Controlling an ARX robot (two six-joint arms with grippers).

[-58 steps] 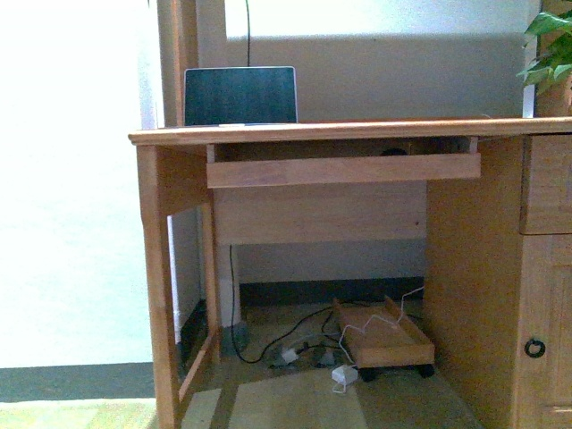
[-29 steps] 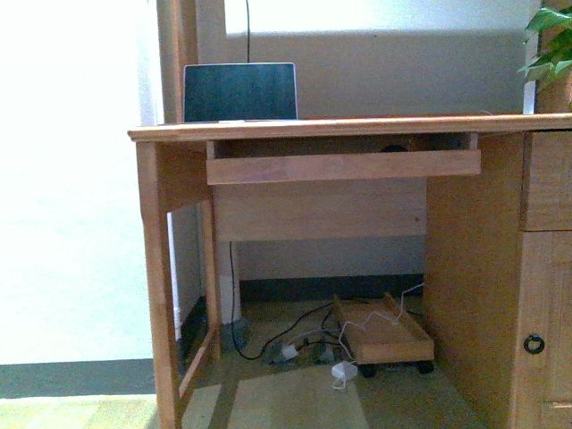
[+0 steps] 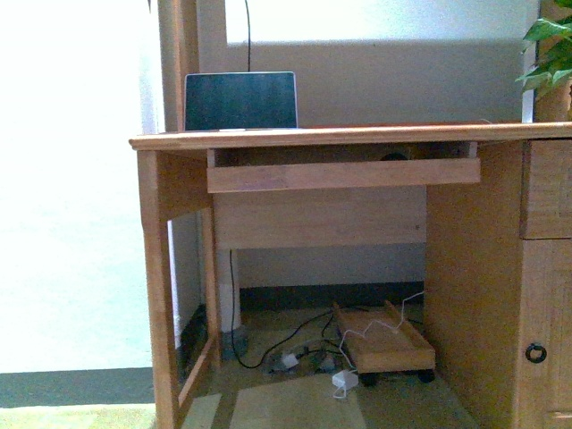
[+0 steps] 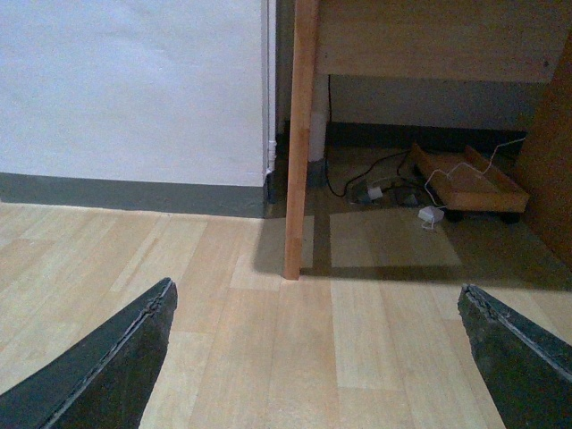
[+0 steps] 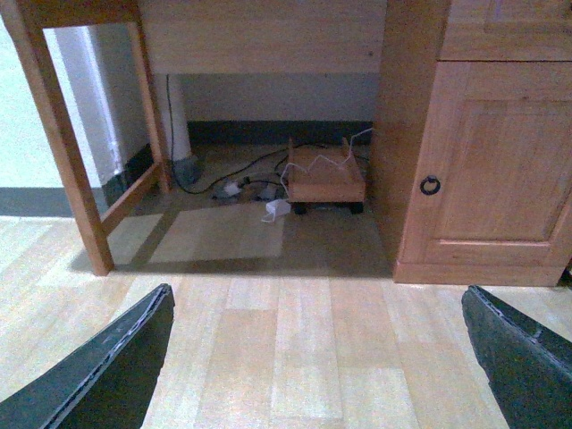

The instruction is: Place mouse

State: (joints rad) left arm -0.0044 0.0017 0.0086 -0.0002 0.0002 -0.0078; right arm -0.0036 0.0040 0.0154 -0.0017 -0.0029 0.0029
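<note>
A small dark rounded shape, the mouse as far as I can tell, peeks over the front board of the pull-out keyboard tray under the desk top; most of it is hidden. Neither arm shows in the front view. My left gripper is open and empty, low over the wooden floor, facing the desk's left leg. My right gripper is open and empty over the floor, facing the desk's kneehole.
A wooden desk carries an open laptop at its left. A cupboard door with a ring handle is on the right. A wheeled wooden tray and cables lie under the desk. A plant stands at top right.
The front view has shifted slightly, so the desk and laptop sit a little lower in the picture. Nothing on the desk has moved.
</note>
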